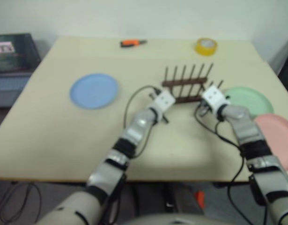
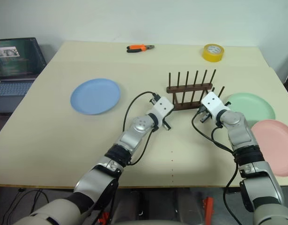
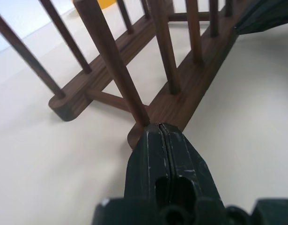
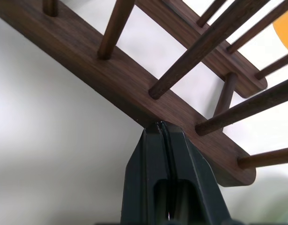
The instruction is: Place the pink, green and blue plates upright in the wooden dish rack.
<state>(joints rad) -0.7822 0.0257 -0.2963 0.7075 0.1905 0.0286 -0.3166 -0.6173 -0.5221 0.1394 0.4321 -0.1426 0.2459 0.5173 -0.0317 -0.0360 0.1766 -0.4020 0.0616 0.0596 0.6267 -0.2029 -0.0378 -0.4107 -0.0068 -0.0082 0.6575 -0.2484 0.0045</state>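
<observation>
Both your arms reach forward over the counter (image 2: 50, 145) and converge on the wooden dish rack (image 2: 188, 91), which stands upright near the middle, a little to the right. Your left arm angles in from the left, forearm slanting right. Its left end effector (image 3: 161, 129) is closed, the fingers pressed together with nothing between them, tips right at the near rail's left end; contact looks likely, though from that angle you can't be sure. Your right arm comes in from the right side, wrist bent inward. The right end effector (image 4: 160, 125) is also closed and empty, its tips up against the near rail's outer face toward the right end.

The blue plate (image 2: 95, 96) lies flat, well to the left of the rack. The green plate (image 2: 251, 105) lies flat just right of the rack, and the pink plate (image 2: 277, 145) lies nearer you, its edge meeting or overlapping the green one. The rack holds no plates.
</observation>
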